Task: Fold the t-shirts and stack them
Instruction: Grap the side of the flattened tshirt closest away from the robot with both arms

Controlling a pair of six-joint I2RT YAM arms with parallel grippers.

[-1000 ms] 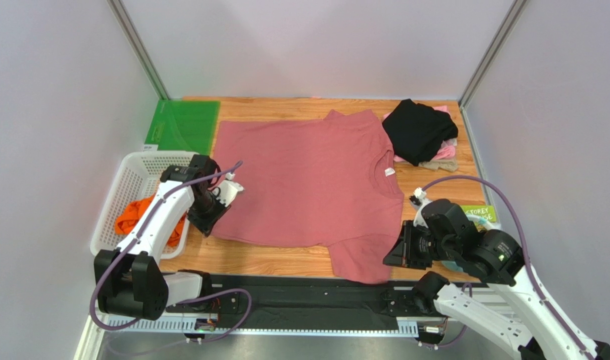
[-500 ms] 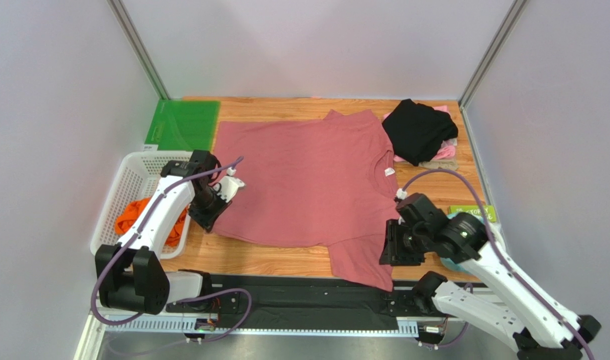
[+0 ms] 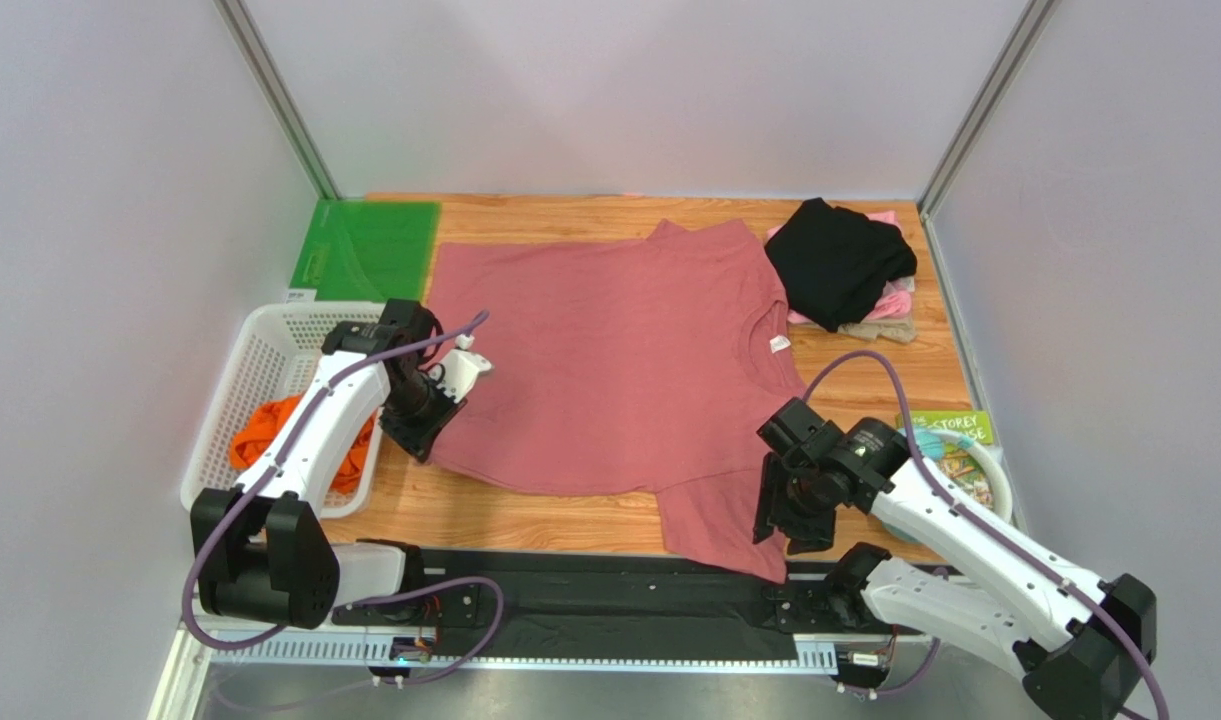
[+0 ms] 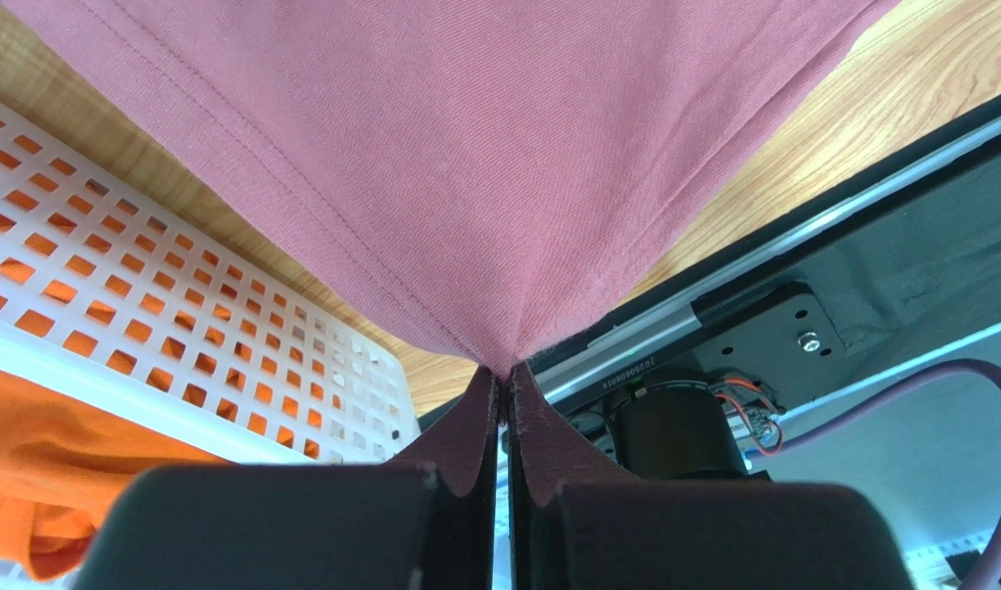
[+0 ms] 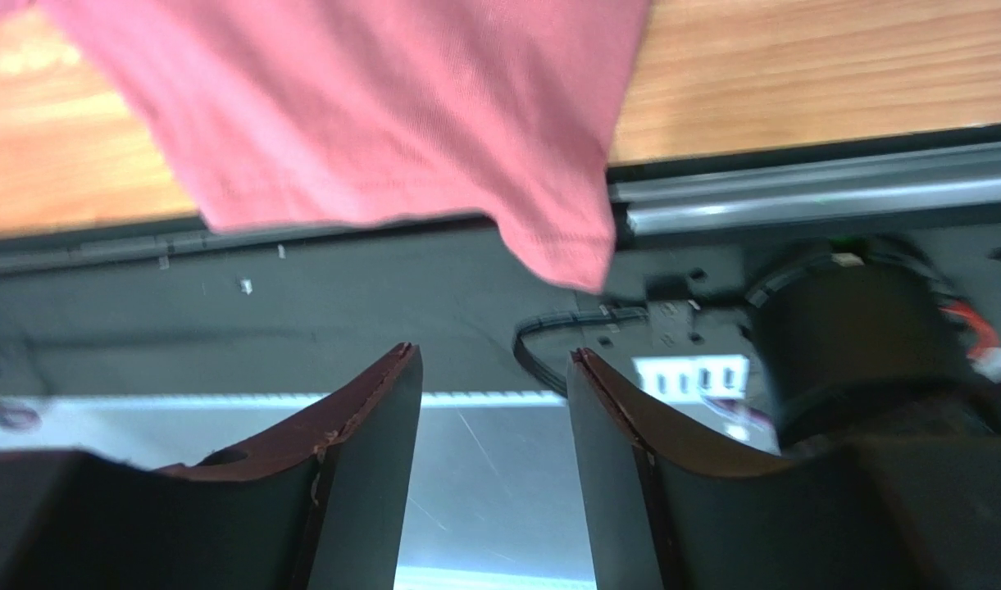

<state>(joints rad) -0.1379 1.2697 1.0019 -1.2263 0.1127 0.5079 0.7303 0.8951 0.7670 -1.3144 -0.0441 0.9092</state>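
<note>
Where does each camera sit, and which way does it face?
Top external: above and behind the bases, looking down on the wooden table; both arms show.
Left wrist: on the left arm, looking along the left pincer, shut on a corner of the rose t-shirt, white basket beside.
Right wrist: on the right arm, looking past the open right pincer at a sleeve over the black rail.
Shared: all three show the rose t-shirt.

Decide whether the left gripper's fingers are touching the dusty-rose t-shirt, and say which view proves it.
Touching. The left wrist view shows the left gripper shut on a corner of the dusty-rose t-shirt, cloth pinched between its fingers.
</note>
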